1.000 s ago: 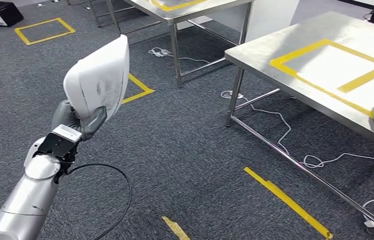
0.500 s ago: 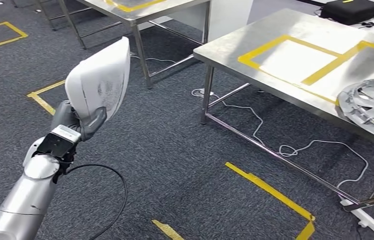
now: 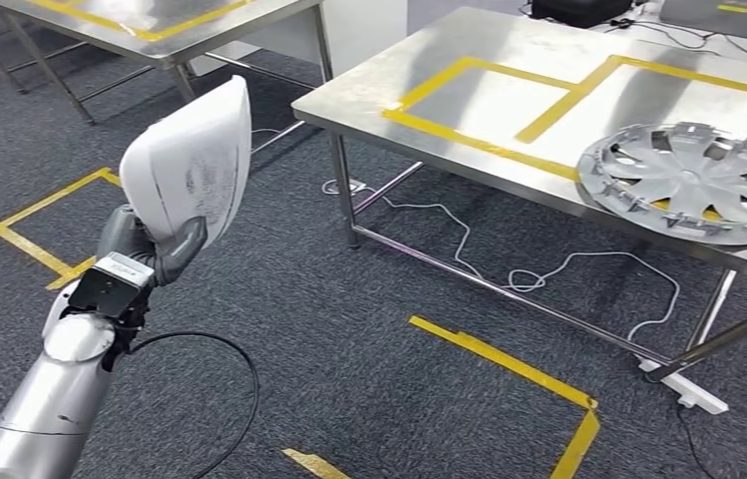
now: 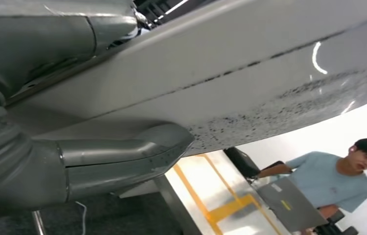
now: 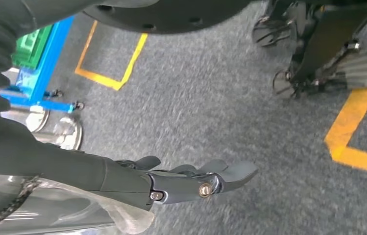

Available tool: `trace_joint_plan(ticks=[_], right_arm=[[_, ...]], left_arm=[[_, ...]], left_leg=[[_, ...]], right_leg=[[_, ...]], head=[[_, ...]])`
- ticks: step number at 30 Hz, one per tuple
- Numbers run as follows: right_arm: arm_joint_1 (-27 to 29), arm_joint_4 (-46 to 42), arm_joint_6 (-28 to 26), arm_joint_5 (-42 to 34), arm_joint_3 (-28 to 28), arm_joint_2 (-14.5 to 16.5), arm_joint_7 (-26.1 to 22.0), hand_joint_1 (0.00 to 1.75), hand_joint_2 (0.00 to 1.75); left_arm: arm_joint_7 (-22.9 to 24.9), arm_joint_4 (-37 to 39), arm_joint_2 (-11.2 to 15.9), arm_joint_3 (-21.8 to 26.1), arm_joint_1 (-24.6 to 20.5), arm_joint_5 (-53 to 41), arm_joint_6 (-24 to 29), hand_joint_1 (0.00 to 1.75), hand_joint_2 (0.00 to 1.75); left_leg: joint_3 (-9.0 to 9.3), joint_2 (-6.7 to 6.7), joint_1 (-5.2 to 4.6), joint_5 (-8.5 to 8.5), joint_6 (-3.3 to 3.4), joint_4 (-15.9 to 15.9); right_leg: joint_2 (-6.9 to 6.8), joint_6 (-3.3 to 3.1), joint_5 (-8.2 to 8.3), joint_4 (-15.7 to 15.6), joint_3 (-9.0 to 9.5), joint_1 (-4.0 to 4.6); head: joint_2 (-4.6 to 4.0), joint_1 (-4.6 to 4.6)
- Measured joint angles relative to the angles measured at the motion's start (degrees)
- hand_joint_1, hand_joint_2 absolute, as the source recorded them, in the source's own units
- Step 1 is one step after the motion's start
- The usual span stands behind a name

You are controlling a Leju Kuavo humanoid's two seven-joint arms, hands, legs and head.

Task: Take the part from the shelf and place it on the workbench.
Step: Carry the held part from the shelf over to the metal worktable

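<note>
White part (image 3: 192, 165) is standing upright above the raised left hand (image 3: 150, 249), which is clasping its lower edge; right hand (image 5: 191, 181) is hanging empty, fingers loosely extended.

the left hand (image 3: 150, 249) holds the part (image 3: 189, 165) up on the near left, over the floor. the workbench (image 3: 469, 45) stands to the far right, with a wheel cover (image 3: 693, 180) lying on its right end. another table (image 3: 150, 25) stands far left.
</note>
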Motion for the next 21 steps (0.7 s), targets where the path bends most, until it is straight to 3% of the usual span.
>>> trace_joint_plan(ticks=[1,2,3,4,6,8,10,12,14,16,17,18,19,21], right_arm=[[0.0,0.0,0.0,0.0,0.0,0.0,0.0,0.00,1.75],[0.0,0.0,0.1,0.0,-0.1,0.0,0.0,0.00,1.75],[0.0,0.0,0.1,-0.1,-0.1,0.0,0.0,0.00,1.75],[0.0,0.0,0.1,-0.2,-0.2,0.0,0.0,0.00,1.75],[-0.1,0.0,0.1,-0.4,-0.3,0.0,-0.1,0.00,1.75],[-0.1,0.0,0.1,-0.6,-0.4,0.1,-0.2,0.00,1.75],[0.0,0.0,0.1,-0.7,-0.7,0.1,-0.2,0.00,1.75],[0.1,0.0,0.1,-0.7,-1.0,0.1,-0.4,0.00,1.75],[0.0,0.0,0.1,-0.7,-1.1,0.1,-0.7,0.00,1.75],[-0.1,0.0,0.1,-0.7,-1.2,0.1,-1.0,0.00,1.75],[-0.1,0.0,0.2,-0.7,-1.2,0.1,-1.0,0.00,1.75],[0.0,0.0,0.2,-0.7,-1.2,0.1,-1.0,0.00,1.75],[0.0,0.0,0.2,-0.7,-1.3,0.1,-1.0,0.00,1.75],[-0.1,0.0,0.1,-0.7,-1.3,0.1,-1.0,0.00,1.75]], left_arm=[[0.0,0.0,0.0,0.2,0.1,0.1,0.0,1.75,1.75],[0.0,0.0,0.0,0.4,0.2,0.2,0.0,1.75,1.75],[0.0,0.0,0.1,0.6,0.2,0.4,0.0,1.75,1.75],[0.0,0.0,0.1,0.8,0.1,0.5,0.0,1.75,1.75],[0.1,0.0,0.1,1.2,-0.3,0.7,0.1,1.75,1.75],[0.2,0.1,0.2,1.7,-0.7,0.7,0.1,1.75,1.75],[0.3,0.3,0.2,1.9,-1.3,0.7,0.1,1.75,1.75],[0.3,0.4,0.1,2.0,-2.0,0.6,0.1,1.75,1.75],[0.3,0.6,0.0,2.0,-2.2,0.5,0.2,1.75,1.75],[0.2,0.8,0.0,2.0,-2.1,0.3,0.2,1.75,1.75],[0.2,0.8,0.0,2.0,-2.1,0.2,0.2,1.75,1.75],[0.2,0.9,-0.1,2.0,-2.1,0.1,0.2,1.75,1.75],[0.2,0.9,-0.1,2.0,-2.2,0.1,0.2,1.75,1.75],[0.2,0.9,-0.3,2.0,-2.2,0.0,0.2,1.75,1.75]], left_leg=[[-1.39,-0.29,-0.01,-0.65,0.03,2.7],[-1.91,-0.42,-0.02,-0.12,0.14,3.4],[-1.35,-0.59,-0.03,1.56,0.34,1.7],[0.11,-1.12,-0.04,3.99,0.61,-1.9],[3.29,-3.32,0.04,7.34,1.13,-9.4],[4.52,-4.48,-0.03,7.74,1.36,-12.5],[4.64,-3.53,-0.07,7.86,1.70,-13.0],[4.88,-2.35,0.14,8.14,2.29,-13.6],[5.00,-0.99,0.17,8.19,2.65,-13.8],[4.98,0.49,0.10,8.09,2.75,-13.8],[5.00,1.18,0.09,8.02,2.73,-13.8],[5.07,1.79,0.09,7.93,2.68,-13.8],[5.20,2.36,0.09,7.82,2.57,-13.8],[5.50,3.38,-0.11,7.49,2.14,-13.7]], right_leg=[[0.72,-0.03,-0.01,0.0,0.04,0.08],[1.46,-0.05,-0.02,0.0,0.09,0.16],[2.23,-0.04,-0.02,0.1,0.18,0.22],[2.97,-0.01,-0.04,0.1,0.28,0.24],[4.29,0.19,-0.09,0.3,0.19,0.30],[5.40,0.74,0.04,0.4,-0.34,0.13],[5.98,1.47,0.17,0.3,-0.89,-0.11],[3.63,2.11,-1.07,2.1,-2.04,0.06],[0.39,2.62,-4.35,8.2,-5.20,0.16],[-0.54,2.99,-6.96,15.3,-8.82,-0.01],[-0.66,3.11,-6.88,16.5,-9.50,-0.06],[-0.82,3.15,-5.73,15.4,-8.95,-0.10],[-1.25,3.09,-3.84,12.1,-7.22,-0.11],[-3.45,2.62,-0.75,4.0,-2.77,0.15]], head=[[0.00,-0.01],[0.00,0.00],[0.00,0.00],[0.00,0.00],[0.00,0.06],[0.00,0.06],[0.00,0.04],[0.00,0.29],[0.00,0.55],[0.00,0.60],[0.00,0.62],[0.00,0.62],[0.00,0.63],[0.00,0.67]])
